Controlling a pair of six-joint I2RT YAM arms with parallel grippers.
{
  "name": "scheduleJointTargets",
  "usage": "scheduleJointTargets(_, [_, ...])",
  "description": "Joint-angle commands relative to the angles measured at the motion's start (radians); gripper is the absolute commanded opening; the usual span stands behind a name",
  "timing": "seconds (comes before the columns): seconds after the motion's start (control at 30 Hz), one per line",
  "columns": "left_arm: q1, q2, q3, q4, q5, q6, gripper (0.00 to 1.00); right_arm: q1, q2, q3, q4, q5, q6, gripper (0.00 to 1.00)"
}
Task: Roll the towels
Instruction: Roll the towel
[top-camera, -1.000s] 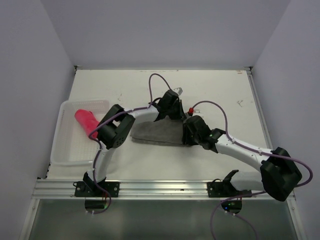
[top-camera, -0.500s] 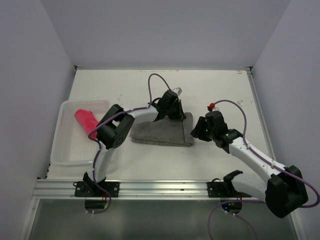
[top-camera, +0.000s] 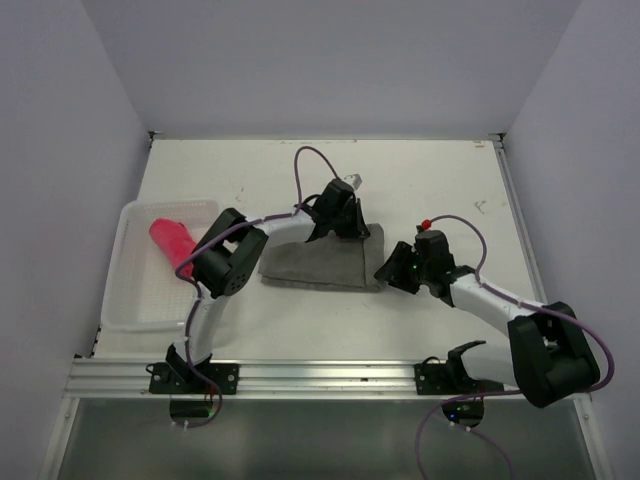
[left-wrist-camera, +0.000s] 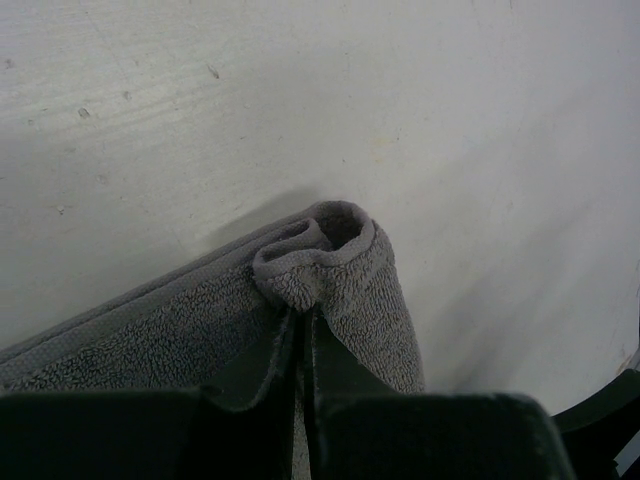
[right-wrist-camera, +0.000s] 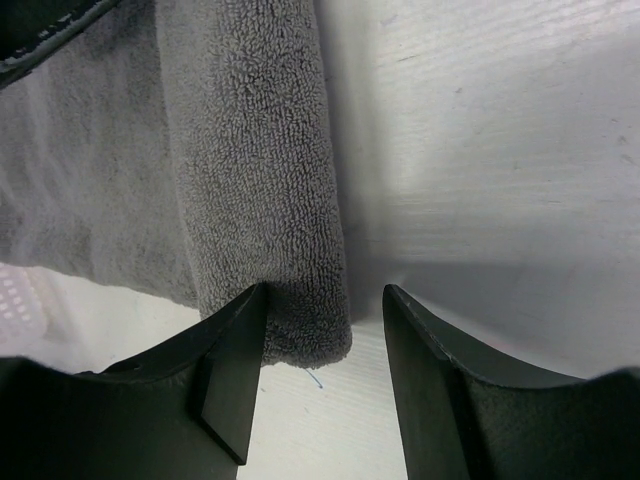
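The left gripper (left-wrist-camera: 300, 335) is pinched tight on the far corner of the grey towel (top-camera: 320, 262), where a small folded lip of terry bulges up just beyond its fingertips. The right gripper (right-wrist-camera: 322, 300) stands with its fingers apart, straddling the near end of the rolled edge: the roll lies against the left finger, with bare table (top-camera: 430, 180) showing in the gap before the right finger. The rest of the towel spreads flat away from the roll. The pink towel (top-camera: 172, 243) is well apart from both grippers, lying rolled in the white basket (top-camera: 135, 310).

The roll looks loose, so if the right fingers close this far off-centre they may catch only the outer layer and let the inner turns slacken. If one end is turned ahead of the other, the roll will probably skew into a cone. The left pinch holds only a little cloth, and a firm pull could slip it free.

How many turns the roll has cannot be told. From above, the left gripper covers the corner it holds. Its own fingers are dark and cut off at the bottom of the left wrist view. The left arm's elbow hides the near end of the pink towel.
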Motion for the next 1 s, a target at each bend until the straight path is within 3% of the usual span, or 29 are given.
scheduleJointTargets(0.0, [0.018, -0.043, -0.023, -0.016, -0.036, 0.025, 0.00, -0.005, -0.001, -0.016, 0.120, -0.059, 0.039, 0.54])
scheduleJointTargets(0.33, [0.022, -0.045, -0.036, -0.010, -0.036, 0.025, 0.00, -0.004, -0.081, -0.014, 0.072, -0.023, 0.032, 0.54])
scheduleJointTargets(0.97, [0.029, -0.056, -0.065, 0.032, -0.062, 0.001, 0.00, -0.004, 0.091, -0.069, 0.273, -0.114, 0.059, 0.50])
